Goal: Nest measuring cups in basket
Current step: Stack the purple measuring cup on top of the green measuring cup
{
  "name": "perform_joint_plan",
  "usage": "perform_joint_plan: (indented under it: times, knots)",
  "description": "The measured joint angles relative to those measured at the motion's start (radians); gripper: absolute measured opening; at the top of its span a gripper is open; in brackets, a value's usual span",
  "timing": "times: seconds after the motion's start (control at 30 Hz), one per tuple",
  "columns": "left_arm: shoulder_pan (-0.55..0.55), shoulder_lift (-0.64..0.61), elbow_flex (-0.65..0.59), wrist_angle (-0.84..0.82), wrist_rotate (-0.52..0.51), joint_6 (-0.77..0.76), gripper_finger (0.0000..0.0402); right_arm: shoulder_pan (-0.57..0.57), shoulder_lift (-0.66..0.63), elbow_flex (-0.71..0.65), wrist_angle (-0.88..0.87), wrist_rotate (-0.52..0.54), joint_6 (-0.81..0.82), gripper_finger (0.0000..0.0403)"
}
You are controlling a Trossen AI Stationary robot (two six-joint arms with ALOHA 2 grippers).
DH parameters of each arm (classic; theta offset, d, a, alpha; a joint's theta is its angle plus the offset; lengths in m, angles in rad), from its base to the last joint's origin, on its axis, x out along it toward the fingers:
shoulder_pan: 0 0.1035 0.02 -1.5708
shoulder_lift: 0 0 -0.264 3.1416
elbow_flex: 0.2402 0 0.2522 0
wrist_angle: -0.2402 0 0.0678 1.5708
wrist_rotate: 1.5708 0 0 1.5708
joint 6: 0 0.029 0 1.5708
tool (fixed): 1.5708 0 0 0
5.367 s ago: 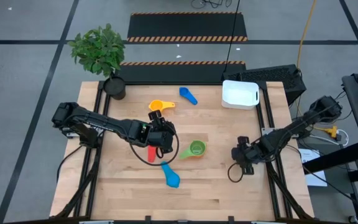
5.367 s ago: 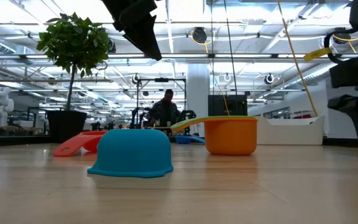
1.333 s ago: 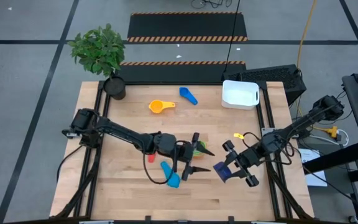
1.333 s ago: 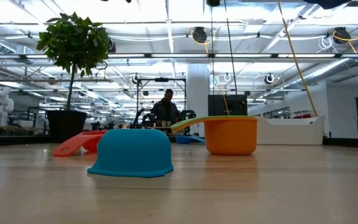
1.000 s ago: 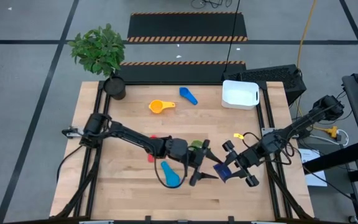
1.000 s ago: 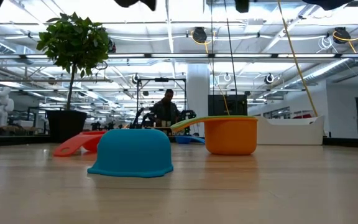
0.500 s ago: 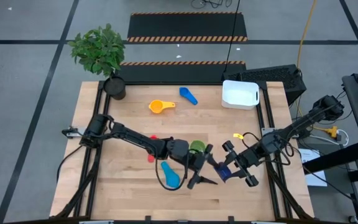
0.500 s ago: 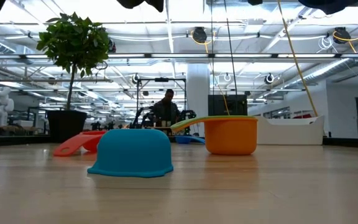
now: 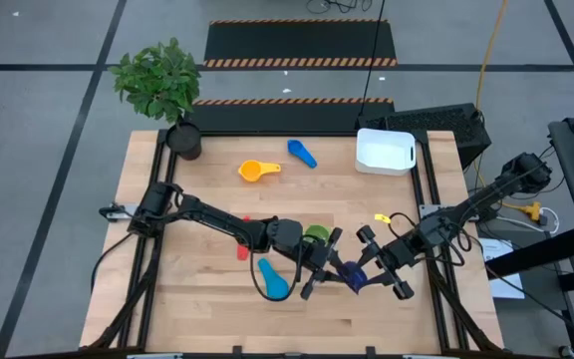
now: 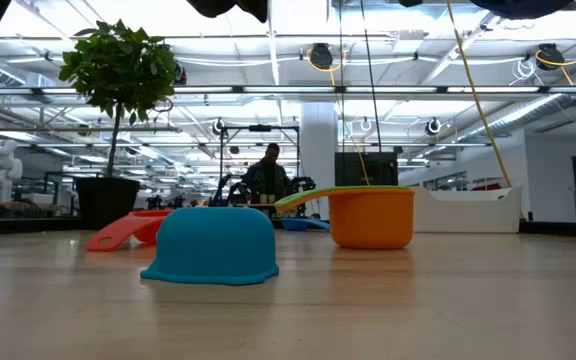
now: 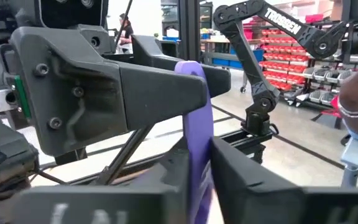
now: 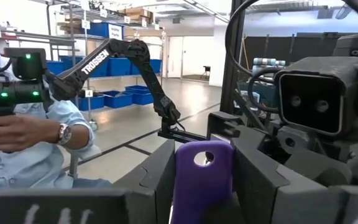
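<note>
The navy cup (image 9: 351, 275) hangs above the table's near right part, between my two grippers. My left gripper (image 9: 335, 269) reaches in from the left and is shut on it; my right gripper (image 9: 362, 271) comes from the right and is also shut on it. The cup's flat handle, with a hole near its end, shows in the right wrist view (image 12: 202, 163) and edge-on in the left wrist view (image 11: 197, 124). The light blue cup (image 9: 273, 281) lies mouth down. The green cup (image 9: 315, 235) and red cup (image 9: 242, 251) are partly hidden under my left arm. My left gripper pinches the navy cup's flat handle (image 11: 197, 155) between its two fingers, one on each flat face. The fingers come in level from the table's left. The cup is clear of the table. My right gripper holds the navy cup with the handle (image 12: 202, 180) standing between its two fingers, one finger (image 12: 160, 171) along each side edge. It comes in about level from the table's right. The bowl is hidden behind the fingers.
The white basket (image 9: 385, 151) stands at the far right. The orange cup (image 9: 254, 171) and a mid blue cup (image 9: 302, 153) lie at the far middle. A dark plant pot (image 9: 184, 140) is at the far left corner. A person sits beyond the table.
My left gripper stood open around the navy cup held by my right gripper, and it has shut on the cup's handle. Before that, my right gripper lifted the cup high above the table.
</note>
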Motion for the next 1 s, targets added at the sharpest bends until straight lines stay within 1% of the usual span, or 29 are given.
perform_joint_plan:
  times: [0.07, 0.1, 0.17, 0.23, 0.4, 0.5, 0.57, 0.67, 0.7, 0.77, 0.87, 0.93, 0.97, 1.0]
  knots:
    - [0.004, 0.0, 0.0, -0.001, 0.014, -0.014, 0.0019, 0.0, 0.0, 0.0, -0.001, -0.001, -0.001, 0.012]
    - [0.006, 0.0, 0.0, -0.001, 0.012, -0.025, 0.0011, 0.0, 0.0, 0.0, 0.001, 0.0, -0.002, 0.012]
    - [0.012, 0.0, 0.0, 0.0, 0.017, -0.047, 0.001, 0.0, 0.0, -0.001, 0.007, 0.005, -0.004, 0.0121]
    - [0.021, 0.0, 0.0, 0.003, 0.017, -0.065, 0.0008, 0.0, 0.0, -0.002, 0.03, 0.039, -0.001, 0.0126]
    - [0.048, -0.002, 0.0, -0.008, -0.002, -0.114, 0.0006, 0.033, -0.014, -0.001, 0.05, 0.224, -0.031, 0.0159]
    - [0.061, -0.016, -0.001, -0.04, -0.011, -0.122, 0.0005, 0.068, -0.035, -0.001, 0.045, 0.39, -0.062, 0.0188]
    - [0.068, -0.043, -0.012, -0.093, -0.013, -0.119, 0.0005, 0.096, -0.056, -0.001, 0.047, 0.501, -0.084, 0.0207]
    - [0.079, -0.075, -0.038, -0.118, -0.033, -0.11, 0.0005, 0.149, -0.086, -0.001, 0.039, 0.615, -0.117, 0.0232]
    - [0.082, -0.102, -0.062, -0.144, -0.033, -0.11, 0.0005, 0.167, -0.092, -0.001, 0.036, 0.638, -0.123, 0.0238]
    - [0.088, -0.135, -0.096, -0.121, -0.045, -0.102, 0.0005, 0.196, -0.107, 0.0, 0.024, 0.676, -0.128, 0.0247]
    - [0.096, -0.229, -0.185, -0.123, -0.055, -0.095, 0.0005, 0.226, -0.123, 0.0, 0.0, 0.684, -0.11, 0.0253]
    - [0.102, -0.288, -0.246, -0.059, -0.077, -0.095, 0.0005, 0.237, -0.129, 0.0, -0.008, 0.683, -0.105, 0.0253]
    - [0.104, -0.329, -0.293, -0.053, -0.081, -0.096, 0.0005, 0.242, -0.129, 0.0, -0.009, 0.681, -0.105, 0.0253]
    - [0.104, -0.356, -0.327, 0.001, -0.094, -0.1, 0.0005, 0.243, -0.13, 0.0, -0.011, 0.68, -0.102, 0.0253]
